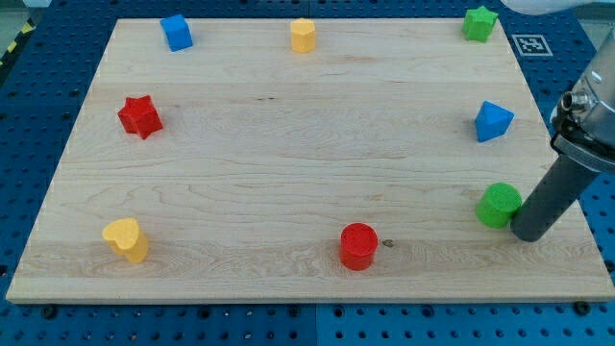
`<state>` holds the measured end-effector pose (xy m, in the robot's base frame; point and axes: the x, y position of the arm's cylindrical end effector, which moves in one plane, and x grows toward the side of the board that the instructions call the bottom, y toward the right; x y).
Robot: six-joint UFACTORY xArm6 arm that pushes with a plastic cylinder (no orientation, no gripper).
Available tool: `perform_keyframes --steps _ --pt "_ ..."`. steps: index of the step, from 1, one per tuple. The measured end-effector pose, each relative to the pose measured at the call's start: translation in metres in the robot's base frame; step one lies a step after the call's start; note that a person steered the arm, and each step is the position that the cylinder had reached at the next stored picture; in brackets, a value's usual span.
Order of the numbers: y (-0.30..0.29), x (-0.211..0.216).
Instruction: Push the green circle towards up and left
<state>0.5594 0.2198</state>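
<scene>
Resting at the view's right, my tip [528, 234], a bare rod holding nothing, sits just right of the green circle [499, 205] and slightly below it, apparently touching. That block lies near the board's right edge, under the blue block [493, 121]. Driving diagonally through its centre should prevent it slipping sideways.

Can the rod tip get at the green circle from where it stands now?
Probably yes. My tip sits right beside the green circle, on its lower right, with nothing between them. The blue block above is well clear, so a push up and left looks open across the board.
</scene>
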Motion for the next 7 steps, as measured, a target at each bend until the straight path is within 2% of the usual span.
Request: perform_keyframes --steps 3,5,7 --pt "-0.023 -0.025" --pt "-0.041 -0.080" --pt "-0.061 -0.067"
